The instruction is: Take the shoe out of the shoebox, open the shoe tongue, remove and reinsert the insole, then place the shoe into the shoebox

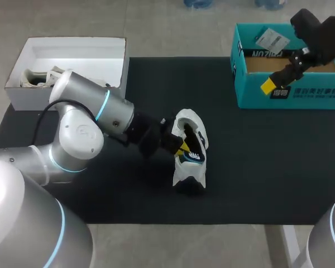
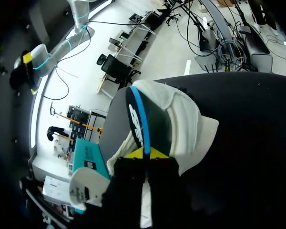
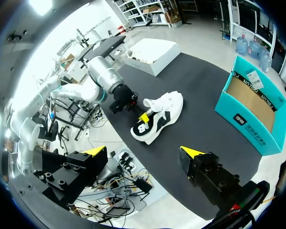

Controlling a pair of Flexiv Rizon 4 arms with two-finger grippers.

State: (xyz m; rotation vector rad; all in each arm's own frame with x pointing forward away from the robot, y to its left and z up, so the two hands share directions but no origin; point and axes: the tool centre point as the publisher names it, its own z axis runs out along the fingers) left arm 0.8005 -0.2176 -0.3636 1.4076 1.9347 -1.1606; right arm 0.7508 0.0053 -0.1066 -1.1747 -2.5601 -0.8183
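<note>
In the head view, the white mesh trainer with black and blue trim point(image 1: 191, 125) lay out of its box on the black table mat point(image 1: 257, 167), well apart from the teal cardboard shoebox point(image 1: 290, 97). We judged the insole step to be in hand. Our left gripper point(image 1: 181, 147) sat at the shoe's mouth. Our right gripper point(image 1: 271, 84) hung over the teal box's front wall, where we could not read its fingers. A white cardboard box point(image 1: 22, 61) stood at the mat's far left corner.

In the left wrist view, the left gripper point(image 2: 146, 153) had its yellow tips pinched nearly together on a dark blue-edged panel point(image 2: 143, 124) rising from the trainer point(image 2: 181, 119). That panel was the insole. The next move would call for a steady pull along the shoe's length, with the shoe kept from dragging.

In the right wrist view, the right gripper point(image 3: 143, 151) had its fingers spread wide and held nothing, high above the mat. The trainer point(image 3: 164, 107) stood on its sole beside the left gripper point(image 3: 144, 117).
</note>
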